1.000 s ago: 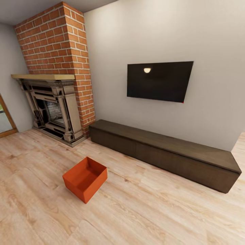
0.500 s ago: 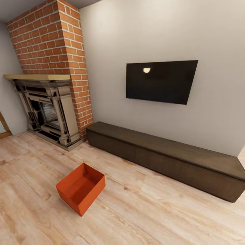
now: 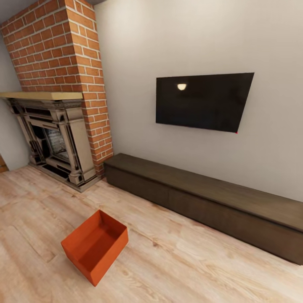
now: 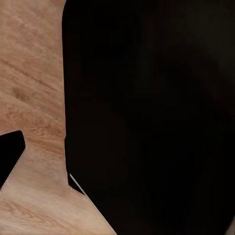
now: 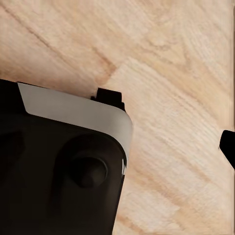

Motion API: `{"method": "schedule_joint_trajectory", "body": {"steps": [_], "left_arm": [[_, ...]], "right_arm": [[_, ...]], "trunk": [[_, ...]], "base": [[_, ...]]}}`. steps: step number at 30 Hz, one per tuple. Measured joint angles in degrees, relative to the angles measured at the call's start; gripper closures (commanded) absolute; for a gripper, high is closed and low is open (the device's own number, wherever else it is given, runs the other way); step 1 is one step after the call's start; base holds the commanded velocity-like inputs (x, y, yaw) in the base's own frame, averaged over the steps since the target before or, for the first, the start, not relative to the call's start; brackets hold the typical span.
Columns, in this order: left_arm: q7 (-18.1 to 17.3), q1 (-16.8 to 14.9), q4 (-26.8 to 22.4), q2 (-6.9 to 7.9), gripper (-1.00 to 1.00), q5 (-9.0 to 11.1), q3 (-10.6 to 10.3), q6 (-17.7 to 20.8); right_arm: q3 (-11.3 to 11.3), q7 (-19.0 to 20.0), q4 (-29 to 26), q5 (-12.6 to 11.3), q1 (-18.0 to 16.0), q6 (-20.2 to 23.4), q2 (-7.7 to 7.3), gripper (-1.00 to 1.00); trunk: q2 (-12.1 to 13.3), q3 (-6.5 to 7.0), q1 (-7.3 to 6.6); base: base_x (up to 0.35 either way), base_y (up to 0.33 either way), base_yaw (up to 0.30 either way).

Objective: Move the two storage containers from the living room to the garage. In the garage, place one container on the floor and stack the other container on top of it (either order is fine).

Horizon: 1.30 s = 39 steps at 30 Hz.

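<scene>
One orange-red storage container (image 3: 94,247) sits open-topped and empty on the living room's light wood planks, in the lower left of the head view, in front of the fireplace. My left gripper (image 4: 117,156) hangs over the wood floor beside my dark body, with one black fingertip (image 4: 10,157) at the frame's edge. My right gripper (image 5: 122,147) also hangs over the planks, with a black fingertip (image 5: 228,147) at the frame's edge and nothing held. Both grippers are far from the container.
A brick fireplace (image 3: 59,139) stands at the back left. A long, low dark wood cabinet (image 3: 202,198) runs along the cream wall under a wall-mounted TV (image 3: 202,102). My black and grey base (image 5: 63,161) is in the right wrist view.
The whole head view has shifted: the camera moved nearer the wall, so the container, fireplace and cabinet sit lower and further left in the picture. Nothing in the room itself has moved.
</scene>
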Motion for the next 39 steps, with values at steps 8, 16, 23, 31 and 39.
{"method": "schedule_joint_trajectory", "body": {"steps": [8, 16, 23, 31, 39], "left_arm": [[0.00, 0.00, 0.00, 0.00, -1.00, 0.01, 0.00, 0.00], [-0.03, 0.00, 0.00, 0.00, -1.00, 0.00, 0.00, 0.00], [0.02, 0.00, 0.00, 0.00, -1.00, 0.00, 0.00, 0.00], [0.00, 0.00, 0.00, 0.00, -1.00, 0.00, 0.00, 0.00], [0.03, 0.00, 0.00, 0.00, -1.00, 0.01, 0.00, 0.00]], "right_arm": [[0.00, 0.05, 0.00, 0.00, 0.00, 0.00, 0.01, -1.00], [0.00, 0.00, 0.00, 0.00, 0.00, 0.11, 0.08, -1.00], [0.00, 0.01, 0.00, 0.00, 0.00, 0.17, 0.09, -1.00], [0.00, 0.00, 0.00, 0.00, 0.00, 0.17, 0.09, -1.00], [0.00, 0.00, 0.00, 0.00, 0.00, 0.24, 0.09, -1.00]], "trunk": [[0.00, 0.00, 0.00], [0.00, 0.00, 0.00], [0.00, 0.00, 0.00], [0.00, 0.00, 0.00], [0.00, 0.00, 0.00]], "base": [[0.322, 0.000, 0.000], [0.322, 0.000, 0.000], [0.322, 0.000, 0.000], [0.323, 0.000, 0.000], [0.322, 0.000, 0.000]]}}
